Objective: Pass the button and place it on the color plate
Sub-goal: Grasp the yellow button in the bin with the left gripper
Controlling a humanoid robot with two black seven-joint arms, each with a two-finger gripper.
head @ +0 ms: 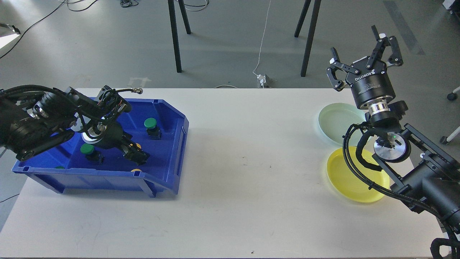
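A blue bin (172, 158) on the left of the table holds green-capped buttons (150, 123) (87, 149), and a yellow cap (136, 170) peeks over the front wall. My left gripper (137, 154) reaches down into the bin between the two green buttons, just behind the yellow cap. Its fingers are dark and I cannot tell them apart; a small yellow spot shows by them. My right gripper (360, 48) is open and empty, raised with its fingers pointing up, behind the pale green plate (336, 122). The yellow plate (346, 180) lies in front of it, partly under my right arm.
A third green cap (59, 167) shows at the bin's front left corner. The white table (248, 162) stretches between the bin and the plates. Black stand legs and cables are on the floor behind the table.
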